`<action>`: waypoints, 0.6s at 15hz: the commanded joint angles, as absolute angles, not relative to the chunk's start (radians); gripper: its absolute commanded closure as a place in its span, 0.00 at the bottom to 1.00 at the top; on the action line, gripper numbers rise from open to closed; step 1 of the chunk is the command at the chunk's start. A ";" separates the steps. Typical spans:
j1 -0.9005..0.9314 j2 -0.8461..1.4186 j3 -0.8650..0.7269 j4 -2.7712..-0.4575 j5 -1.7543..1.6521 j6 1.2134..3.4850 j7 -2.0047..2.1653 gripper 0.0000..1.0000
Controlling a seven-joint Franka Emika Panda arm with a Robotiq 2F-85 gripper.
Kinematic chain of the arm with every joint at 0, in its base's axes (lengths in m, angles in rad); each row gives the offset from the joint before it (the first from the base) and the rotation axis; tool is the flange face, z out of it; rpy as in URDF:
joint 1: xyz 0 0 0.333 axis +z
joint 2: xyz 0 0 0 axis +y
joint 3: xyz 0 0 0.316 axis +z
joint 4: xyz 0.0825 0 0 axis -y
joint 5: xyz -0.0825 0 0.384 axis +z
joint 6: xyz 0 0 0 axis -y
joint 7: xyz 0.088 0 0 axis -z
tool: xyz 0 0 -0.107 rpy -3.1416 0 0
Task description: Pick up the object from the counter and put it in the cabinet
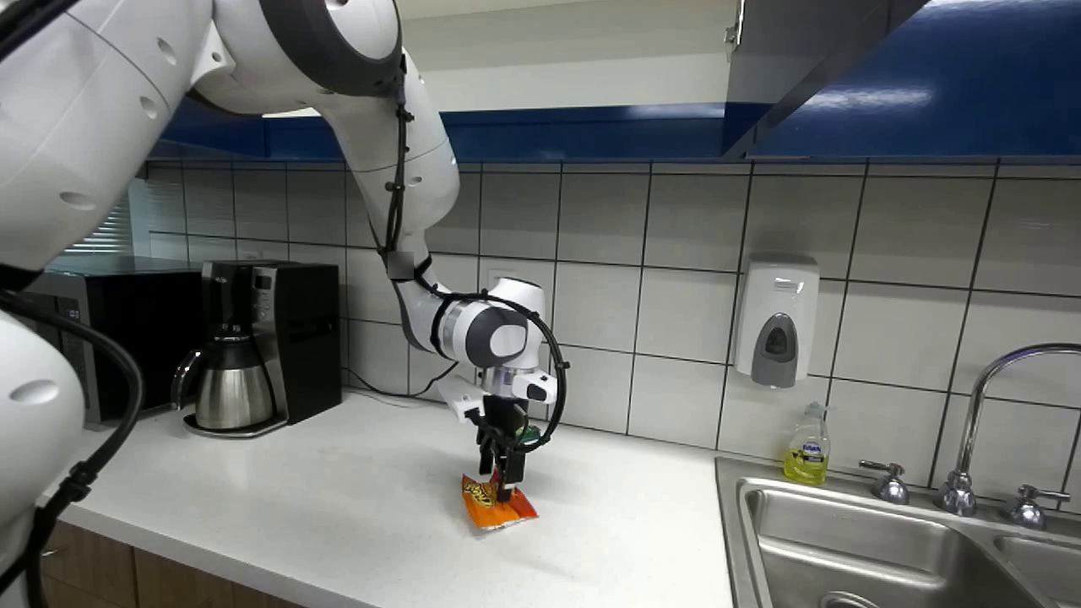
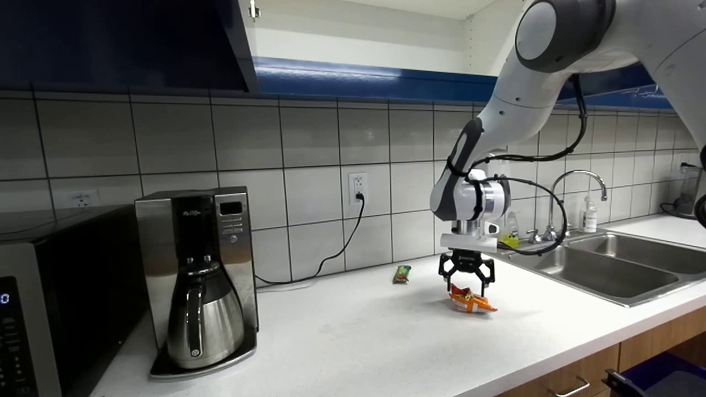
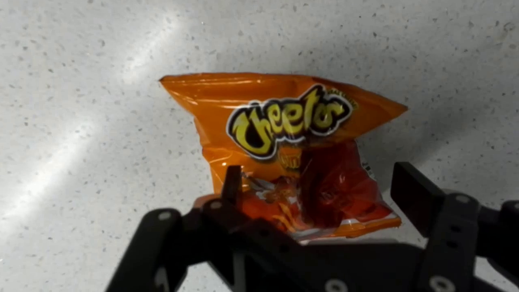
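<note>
Cheetos packet (image 3: 290,158) lies on the counter (image 2: 331,331) beneath the wide-spread gripper (image 2: 466,291)

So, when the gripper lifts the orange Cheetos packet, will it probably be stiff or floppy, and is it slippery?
The Cheetos packet will probably flex and crumple, as it is visibly creased. The shiny surface suggests it may slip a little in the gripper.

Wrist view: gripper (image 3: 320,188) hides part of packet (image 3: 279,138); both exterior views: cabinet (image 2: 364,77) cropped above.

The packet (image 3: 279,162) reads "Cheetos", the coffeemaker (image 2: 193,234) "Mr. Coffee", the microwave (image 2: 83,286) "0".
</note>
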State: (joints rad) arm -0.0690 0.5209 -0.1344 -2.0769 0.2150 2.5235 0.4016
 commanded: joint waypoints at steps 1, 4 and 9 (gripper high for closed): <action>-0.062 0.539 -0.141 -2.041 0.218 2.497 0.427 0.36; -0.062 0.545 -0.140 -2.034 0.218 2.494 0.427 0.61; -0.059 0.546 -0.140 -2.025 0.216 2.490 0.429 0.98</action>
State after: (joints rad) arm -0.0673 0.5327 -0.1344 -2.0545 0.2150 2.5202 0.4029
